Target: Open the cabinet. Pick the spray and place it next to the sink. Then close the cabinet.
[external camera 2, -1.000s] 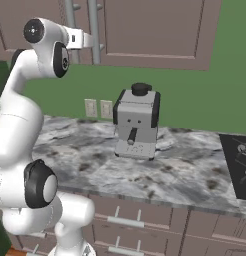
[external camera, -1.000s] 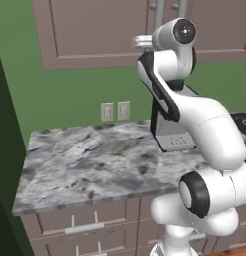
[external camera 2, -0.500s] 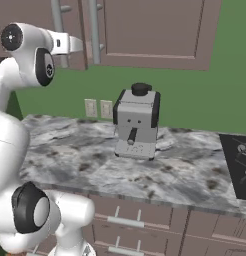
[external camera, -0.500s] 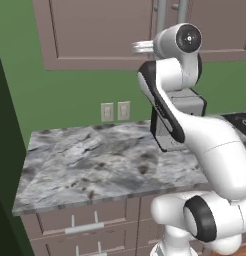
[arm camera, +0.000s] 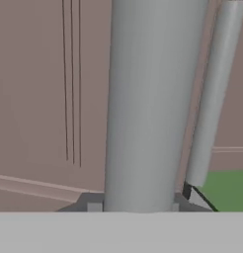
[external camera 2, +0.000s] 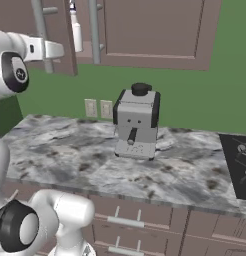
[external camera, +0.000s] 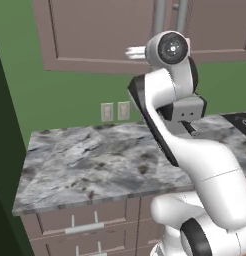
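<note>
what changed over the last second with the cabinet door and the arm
The left cabinet door has swung out from the cabinet, drawn by the claw, shut on its handle; the spray now shows in the gap. The arm has pulled back with it. The coffee machine and counter haven't moved.

Glossy white arm (external camera: 205, 160) made of chunky rounded segments with black bands at the joints. The round end caps are dark grey discs (external camera: 173, 48) with a small lighter centre.
</note>
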Motion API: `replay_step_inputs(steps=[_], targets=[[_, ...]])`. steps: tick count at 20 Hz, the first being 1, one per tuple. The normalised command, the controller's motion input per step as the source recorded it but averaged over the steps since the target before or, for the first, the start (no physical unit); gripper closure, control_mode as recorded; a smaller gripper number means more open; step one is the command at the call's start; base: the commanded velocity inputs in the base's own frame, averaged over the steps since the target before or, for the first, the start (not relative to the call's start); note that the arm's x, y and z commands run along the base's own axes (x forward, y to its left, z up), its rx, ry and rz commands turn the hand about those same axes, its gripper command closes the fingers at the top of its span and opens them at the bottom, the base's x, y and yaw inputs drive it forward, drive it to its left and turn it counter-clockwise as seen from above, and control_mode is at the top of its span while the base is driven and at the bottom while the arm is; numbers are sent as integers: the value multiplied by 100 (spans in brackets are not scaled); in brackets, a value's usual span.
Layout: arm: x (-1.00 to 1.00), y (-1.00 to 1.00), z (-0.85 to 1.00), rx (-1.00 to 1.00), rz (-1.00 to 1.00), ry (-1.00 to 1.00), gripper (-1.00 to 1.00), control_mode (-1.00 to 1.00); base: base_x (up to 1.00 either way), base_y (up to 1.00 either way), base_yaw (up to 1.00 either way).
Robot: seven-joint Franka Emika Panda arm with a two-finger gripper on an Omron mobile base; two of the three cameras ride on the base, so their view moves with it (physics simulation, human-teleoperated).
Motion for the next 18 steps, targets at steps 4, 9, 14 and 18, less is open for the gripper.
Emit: replay_step_inputs(steps=[4, 9, 14, 18], targets=[[-46, 58, 9, 0, -15, 1, 100, -100, 0, 0, 0], [-40, 57, 8, 0, -16, 0, 100, -100, 0, 0, 0], [-35, 60, 8, 0, -20, 0, 100, -100, 0, 0, 0], [-28, 54, 5, 0, -19, 0, -100, -100, 0, 0, 0]])
